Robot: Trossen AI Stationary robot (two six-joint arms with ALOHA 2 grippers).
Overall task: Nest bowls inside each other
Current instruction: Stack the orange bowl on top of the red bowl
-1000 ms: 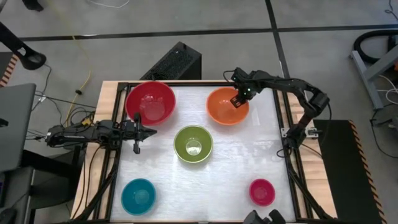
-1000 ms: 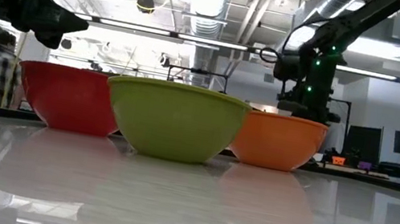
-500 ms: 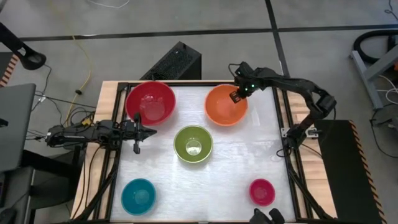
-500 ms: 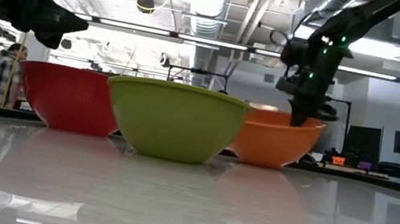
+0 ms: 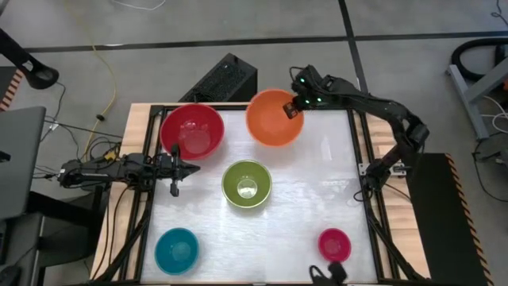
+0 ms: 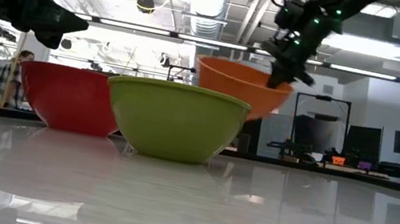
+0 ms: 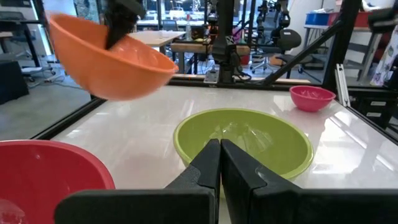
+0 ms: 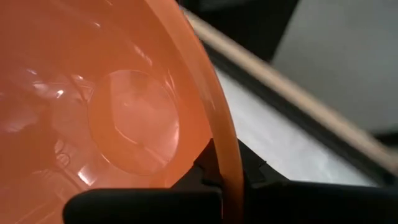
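A: Change since a second ago: orange bowl (image 5: 274, 117) is off the counter (image 5: 317, 191). Before, it sat at the far right beside the lime green bowl; now it hangs tilted in the air, shifted toward the red bowl (image 5: 191, 131).

B: Who has it?

A: Right pincer (image 5: 292, 108), clamped tight on the rim. Right wrist view shows a finger on either side of the rim (image 8: 225, 149).

B: Left side?

A: Left pincer (image 5: 194, 168) hasn't moved. Fingers pressed together, holding nothing, near the counter's left edge just in front of the red bowl and pointing toward the lime green bowl (image 5: 247, 184).

B: The rest of the bowls?

A: Unchanged. Red at far left, lime green mid-counter, teal bowl (image 5: 176, 250) near left, magenta pink bowl (image 5: 334, 245) near right. All apart, none nested.

B: Surface and room?

A: Counter is white and glossy, throwing back the bowls' reflections in the low view, with a dark frame round it. Grey floor beyond, a black box (image 5: 225, 79) past the far edge, yellow cable (image 5: 105, 79) on the floor. Low view: ceiling ducts (image 6: 210, 0), strip lights, a person in a checked shirt (image 6: 4, 84) at the far left.
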